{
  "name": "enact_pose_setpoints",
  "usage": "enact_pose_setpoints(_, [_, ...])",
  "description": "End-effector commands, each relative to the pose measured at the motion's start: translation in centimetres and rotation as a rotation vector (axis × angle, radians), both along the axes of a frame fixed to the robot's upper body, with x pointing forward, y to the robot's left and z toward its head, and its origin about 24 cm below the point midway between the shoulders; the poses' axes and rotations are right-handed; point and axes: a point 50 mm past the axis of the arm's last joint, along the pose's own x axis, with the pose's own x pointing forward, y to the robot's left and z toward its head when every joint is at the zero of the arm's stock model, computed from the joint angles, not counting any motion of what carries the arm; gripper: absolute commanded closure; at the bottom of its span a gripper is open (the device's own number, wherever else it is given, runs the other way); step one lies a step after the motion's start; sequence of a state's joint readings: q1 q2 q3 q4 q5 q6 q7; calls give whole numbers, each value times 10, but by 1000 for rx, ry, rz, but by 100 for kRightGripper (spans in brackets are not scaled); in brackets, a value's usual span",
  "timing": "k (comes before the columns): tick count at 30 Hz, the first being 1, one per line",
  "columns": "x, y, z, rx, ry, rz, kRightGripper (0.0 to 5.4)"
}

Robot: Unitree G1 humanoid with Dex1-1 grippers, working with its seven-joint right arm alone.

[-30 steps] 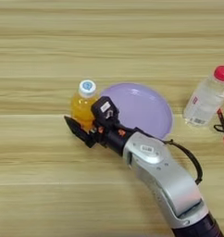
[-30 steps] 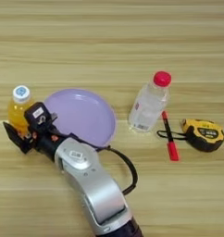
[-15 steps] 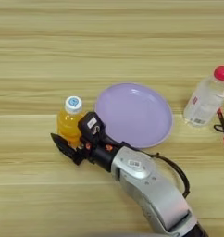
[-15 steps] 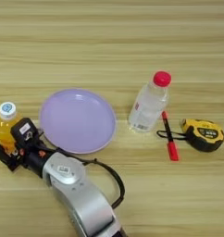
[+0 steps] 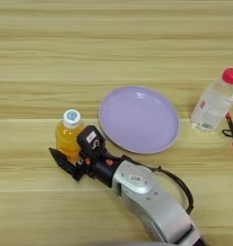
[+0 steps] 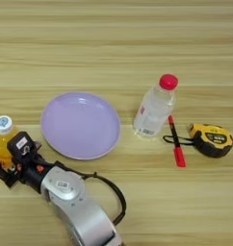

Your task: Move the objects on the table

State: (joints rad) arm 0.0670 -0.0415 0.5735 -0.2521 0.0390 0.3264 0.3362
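A small orange-juice bottle (image 5: 68, 135) with a white cap stands upright left of a purple plate (image 5: 139, 120). My right gripper (image 5: 70, 150) is shut on its lower body, one black finger to its left and front, the other on its right. The silver forearm runs in from the bottom edge. A clear bottle (image 6: 154, 108) with a red cap stands to the right of the plate. Further right lies a yellow-black tape measure (image 6: 212, 139). All rest on the light wooden table (image 5: 113, 43).
A red marker (image 6: 176, 144) lies between the clear bottle and the tape measure, touching the tape's black strap. A black cable loops off my forearm onto the table just in front of the plate.
My gripper has carried the orange-juice bottle leftward off the plate's left rim, then a little nearer to me. The plate, clear bottle, marker and tape measure have stayed put.
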Motion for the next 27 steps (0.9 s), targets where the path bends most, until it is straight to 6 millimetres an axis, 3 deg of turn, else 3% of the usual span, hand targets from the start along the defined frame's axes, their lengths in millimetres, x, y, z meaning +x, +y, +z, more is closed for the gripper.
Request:
enact_pose_setpoints(1, [6,6,20,74,-103,3,197])
enact_pose_setpoints(10, [6,5,15,63,-101,-1,197])
enact_pose_setpoints(27, [7,4,17,66,-113,-15,10])
